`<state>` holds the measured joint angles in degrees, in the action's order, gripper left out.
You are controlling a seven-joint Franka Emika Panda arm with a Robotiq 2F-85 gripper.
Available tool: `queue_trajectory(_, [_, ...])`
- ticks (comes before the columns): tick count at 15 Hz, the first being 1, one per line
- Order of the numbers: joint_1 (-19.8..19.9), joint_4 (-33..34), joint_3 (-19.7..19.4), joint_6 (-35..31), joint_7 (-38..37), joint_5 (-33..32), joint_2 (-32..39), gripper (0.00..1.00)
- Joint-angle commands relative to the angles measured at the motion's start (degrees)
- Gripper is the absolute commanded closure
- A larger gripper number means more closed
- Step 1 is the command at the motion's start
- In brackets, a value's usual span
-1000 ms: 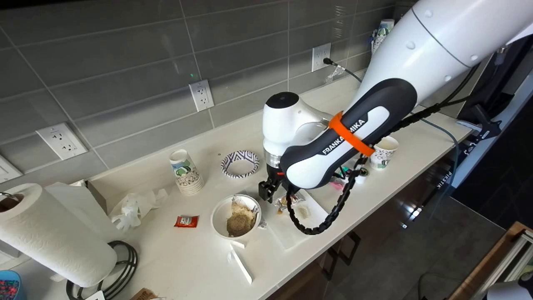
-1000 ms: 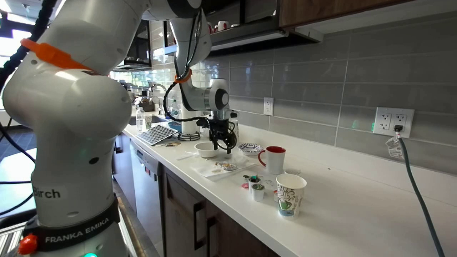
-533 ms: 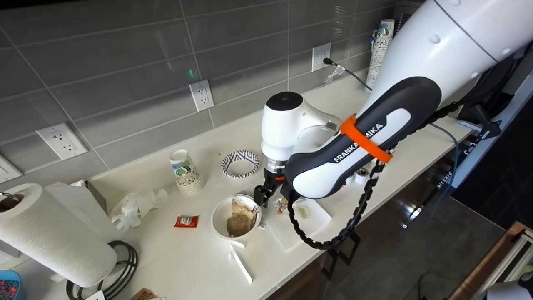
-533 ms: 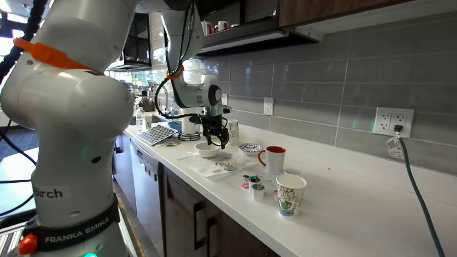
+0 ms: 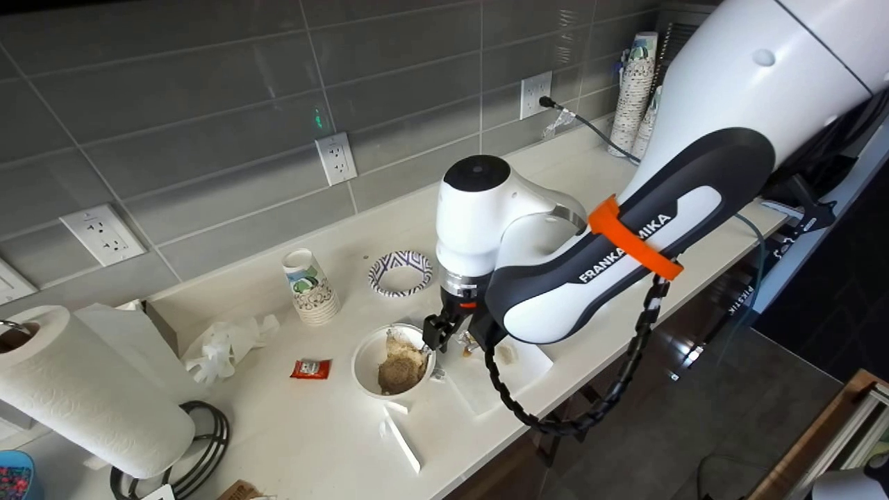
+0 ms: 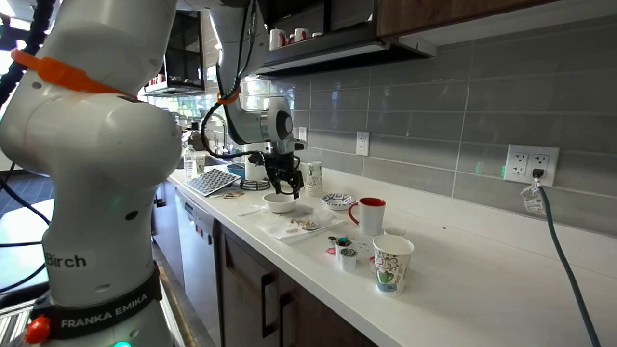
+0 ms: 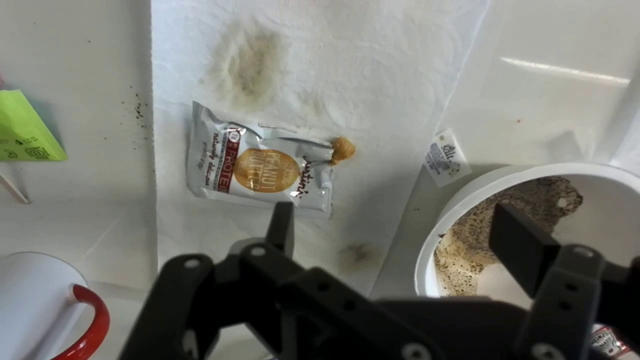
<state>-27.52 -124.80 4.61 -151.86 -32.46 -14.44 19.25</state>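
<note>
The fingers (image 7: pixel 283 227) are held wide apart above the surface (image 6: pixel 462 260), one of them seen over the white bowl (image 7: pixel 605 215) in the wrist view; whether its rim is touched cannot be told. Brown and pale grainy matter (image 7: pixel 465 255) is contained in the bowl. A small salt packet (image 7: pixel 446 159) is seen just beside the bowl, and near it a white paper sheet (image 7: pixel 370 75), marked by brownish stains, is spread; on this a peanut butter packet (image 7: pixel 265 172) is laid, with paste (image 7: pixel 343 150) showing at one end. Farther out on the pale surface, a red-handled mug (image 6: pixel 371 217), a patterned paper bowl (image 6: pixel 338 201) and a paper cup (image 6: pixel 393 265) are seen in an exterior view, and a stack of cups (image 5: pixel 316 298), a red packet (image 5: pixel 310 369) and a paper towel roll (image 5: pixel 97 389) are shown in an exterior view. The surface is backed by a gray tiled wall (image 6: pixel 414 96), into which outlets (image 6: pixel 362 143) are set, and dark wood cabinets (image 6: pixel 246 270) are fitted beneath it. Overhead, mugs (image 6: pixel 301 34) are held on a black shelf (image 6: pixel 347 41); dark flooring (image 5: pixel 694 417) is seen below the surface's edge.
</note>
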Motion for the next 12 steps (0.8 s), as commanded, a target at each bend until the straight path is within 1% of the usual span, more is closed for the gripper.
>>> queue_trajectory(1, [-1.0,-2.7,-0.2,-1.0,-3.8,-1.9,-2.1,0.0])
queue_trajectory(7, [-1.1,-4.1,0.6,-0.8,-5.7,-2.4,-3.4,0.0])
queue_trajectory(9, [-1.4,-4.3,0.5,-0.2,-7.2,-3.2,-3.8,0.0])
queue_trajectory(12, [-2.0,-4.9,0.0,0.0,-10.2,-6.1,-4.5,0.0])
